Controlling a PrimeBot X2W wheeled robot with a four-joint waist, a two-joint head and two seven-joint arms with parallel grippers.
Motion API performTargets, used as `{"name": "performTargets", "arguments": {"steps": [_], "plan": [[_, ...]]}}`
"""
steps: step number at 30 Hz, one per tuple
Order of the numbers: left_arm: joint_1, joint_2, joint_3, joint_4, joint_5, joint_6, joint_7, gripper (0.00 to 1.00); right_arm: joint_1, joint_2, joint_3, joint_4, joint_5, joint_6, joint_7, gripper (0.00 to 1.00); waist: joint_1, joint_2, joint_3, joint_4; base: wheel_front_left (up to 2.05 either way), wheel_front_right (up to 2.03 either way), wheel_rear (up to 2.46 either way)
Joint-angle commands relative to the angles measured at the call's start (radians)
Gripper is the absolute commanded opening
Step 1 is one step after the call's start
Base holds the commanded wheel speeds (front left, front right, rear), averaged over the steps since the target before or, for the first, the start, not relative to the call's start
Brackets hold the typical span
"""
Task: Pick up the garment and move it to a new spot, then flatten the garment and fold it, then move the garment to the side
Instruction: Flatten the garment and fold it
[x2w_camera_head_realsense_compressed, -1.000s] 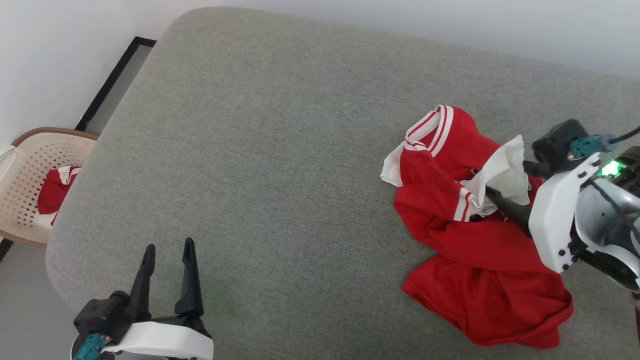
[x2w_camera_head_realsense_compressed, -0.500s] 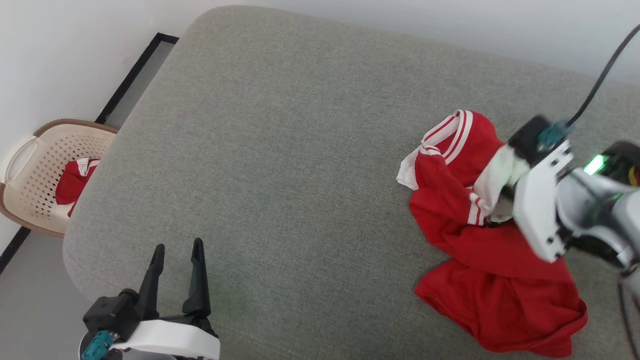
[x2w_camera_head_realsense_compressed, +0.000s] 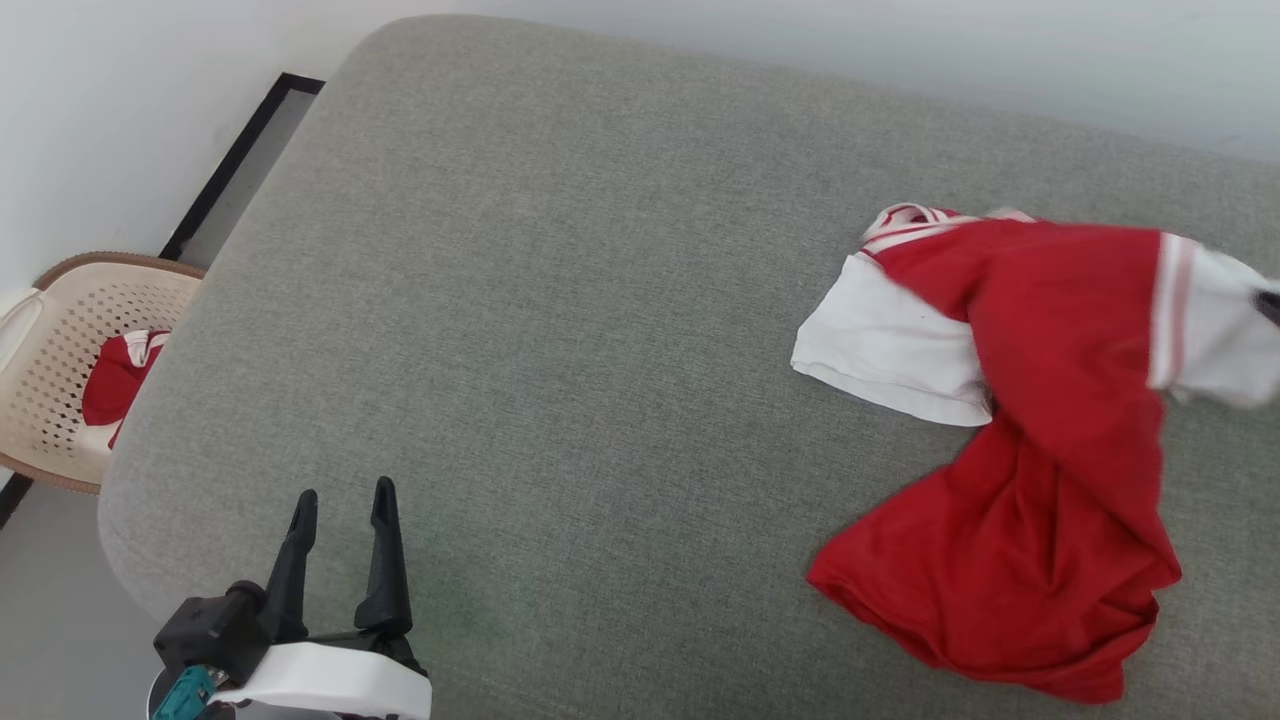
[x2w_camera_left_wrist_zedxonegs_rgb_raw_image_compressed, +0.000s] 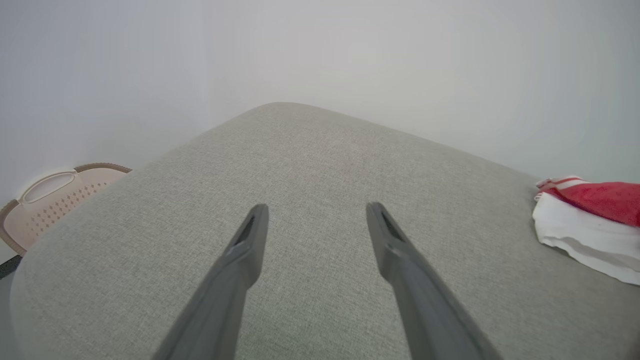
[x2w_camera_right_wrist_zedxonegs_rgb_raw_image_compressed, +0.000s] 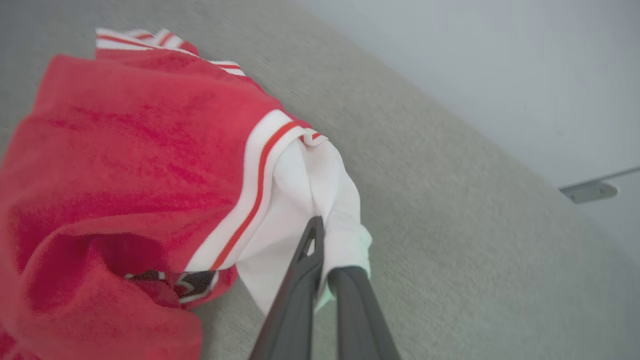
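Observation:
The garment (x2w_camera_head_realsense_compressed: 1060, 350), a red jersey with white striped sleeves, lies on the right of the grey padded surface (x2w_camera_head_realsense_compressed: 560, 300). One white sleeve (x2w_camera_head_realsense_compressed: 1215, 330) is drawn out toward the right edge of the head view, lifting the red cloth with it. In the right wrist view my right gripper (x2w_camera_right_wrist_zedxonegs_rgb_raw_image_compressed: 327, 250) is shut on that white sleeve (x2w_camera_right_wrist_zedxonegs_rgb_raw_image_compressed: 320, 200), and the red body (x2w_camera_right_wrist_zedxonegs_rgb_raw_image_compressed: 125, 140) hangs to its left. My left gripper (x2w_camera_head_realsense_compressed: 340, 500) stands open over the near left of the surface, holding nothing. Its wrist view shows its spread fingers (x2w_camera_left_wrist_zedxonegs_rgb_raw_image_compressed: 317, 210) and the garment (x2w_camera_left_wrist_zedxonegs_rgb_raw_image_compressed: 600, 197) far to the right.
A beige perforated basket (x2w_camera_head_realsense_compressed: 60, 330) stands on the floor past the surface's left edge, with another red cloth (x2w_camera_head_realsense_compressed: 110, 375) in it. A pale wall runs behind the surface. The surface's rounded near left corner drops off beside my left gripper.
My right gripper shut on the white sleeve and pulled it to the right, out past the head view's edge. The crumpled garment stretched out, baring its other white sleeve. The camera shifted slightly.

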Motion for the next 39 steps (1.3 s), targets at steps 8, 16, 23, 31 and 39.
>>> {"name": "performTargets", "arguments": {"steps": [8, 16, 23, 31, 39], "plan": [[-0.017, 0.0, -0.003, 0.0, 0.003, 0.0, -0.005, 1.0, 0.127, 0.047, -0.158, 0.186, -0.031, 0.0, -0.014, 0.0, 0.0, -0.0001, 0.013, -0.006, 0.0, 0.0, 0.0], [-0.046, 0.001, -0.001, 0.008, 0.025, -0.013, -0.005, 1.0, 0.101, 0.161, -0.188, 0.346, -0.068, 0.0, -0.054, 0.24, 0.0, -0.0001, 0.028, -0.022, 0.0, 0.0, 0.0], [-0.099, 0.048, -0.03, 0.019, 0.031, -0.045, 0.0, 1.0, 0.061, 0.159, -0.169, 0.315, -0.077, 0.0, -0.077, 1.0, 0.0, -0.0001, 0.013, -0.075, 0.0, 0.0, 0.0], [-0.219, 0.156, -0.107, -0.029, -0.035, -0.06, 0.119, 1.0, 0.094, 0.213, -0.228, 0.192, -0.099, 0.0, -0.181, 1.0, 0.0, -0.0001, -0.003, -0.18, 0.0, 0.0, 0.0], [-0.363, 0.278, -0.231, -0.056, -0.163, -0.061, 0.299, 1.0, 0.156, 0.306, -0.305, 0.053, -0.171, 0.0, -0.324, 1.0, 0.0, -0.0001, -0.001, -0.285, 0.0, 0.0, 0.0]]}}
